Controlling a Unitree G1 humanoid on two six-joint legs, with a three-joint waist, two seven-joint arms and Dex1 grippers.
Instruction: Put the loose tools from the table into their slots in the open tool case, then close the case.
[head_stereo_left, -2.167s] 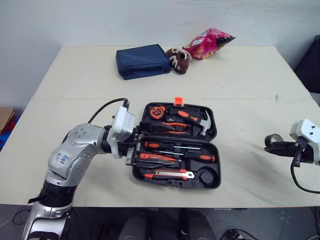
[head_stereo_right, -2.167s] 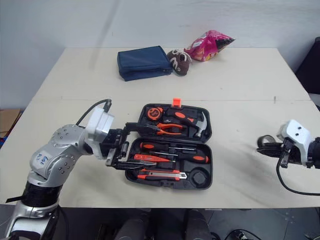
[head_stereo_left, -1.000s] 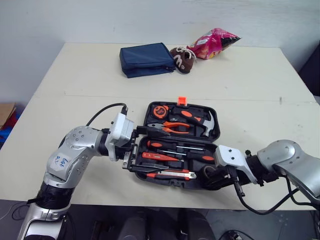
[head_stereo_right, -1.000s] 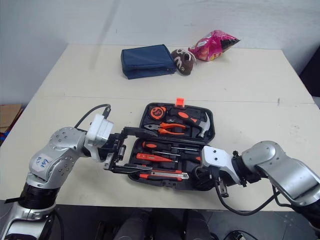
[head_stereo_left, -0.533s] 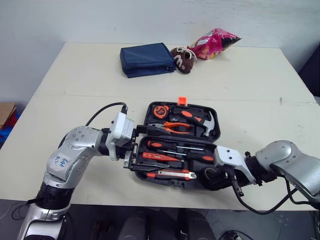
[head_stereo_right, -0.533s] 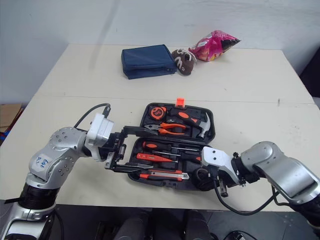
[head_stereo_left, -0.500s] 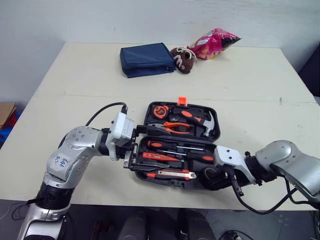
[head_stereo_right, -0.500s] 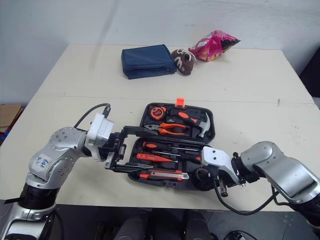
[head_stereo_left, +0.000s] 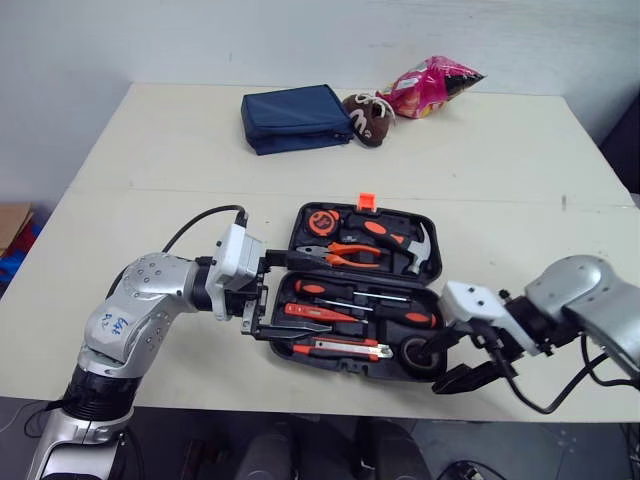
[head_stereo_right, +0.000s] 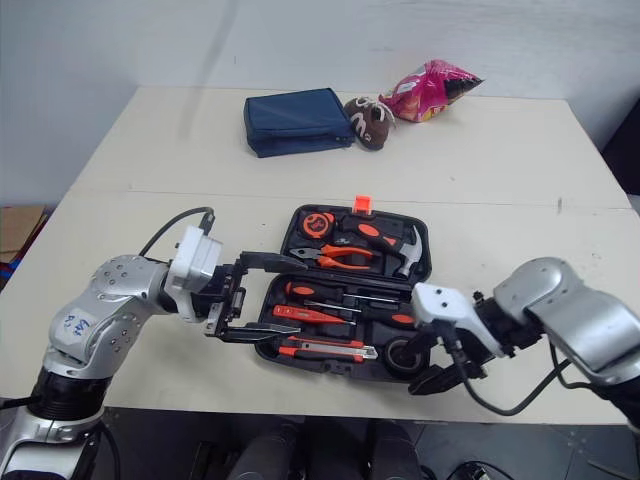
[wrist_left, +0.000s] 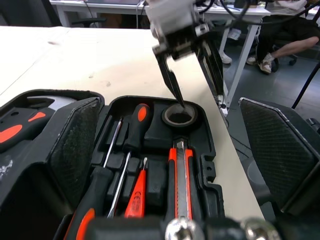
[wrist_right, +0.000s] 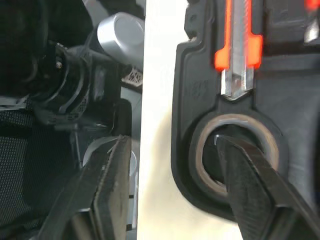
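One tool case (head_stereo_left: 340, 362) is lying on one table (head_stereo_left: 150, 200), holding one hammer (head_stereo_left: 395, 238), one pliers (head_stereo_left: 345, 252), one tape measure (head_stereo_left: 320, 221), one utility knife (head_stereo_left: 340, 347), one tape roll (head_stereo_left: 414, 352). One blue pouch (head_stereo_left: 292, 116), one brown shoe (head_stereo_left: 362, 117), one pink bag (head_stereo_left: 432, 84) are sitting far.

This looks like an office-style robotics lab. A wide beige table (head_stereo_left: 150, 150) stands against a plain white wall (head_stereo_left: 200, 40). Past the table's right edge, the left wrist view shows long white desks (wrist_left: 100, 5), a black office chair (wrist_left: 30, 12) and a seated person (wrist_left: 285, 30) on a grey floor (wrist_left: 280, 85).

Black case (head_stereo_left: 297, 225), navy pouch (head_stereo_left: 293, 118), pink bag (head_stereo_left: 432, 85)
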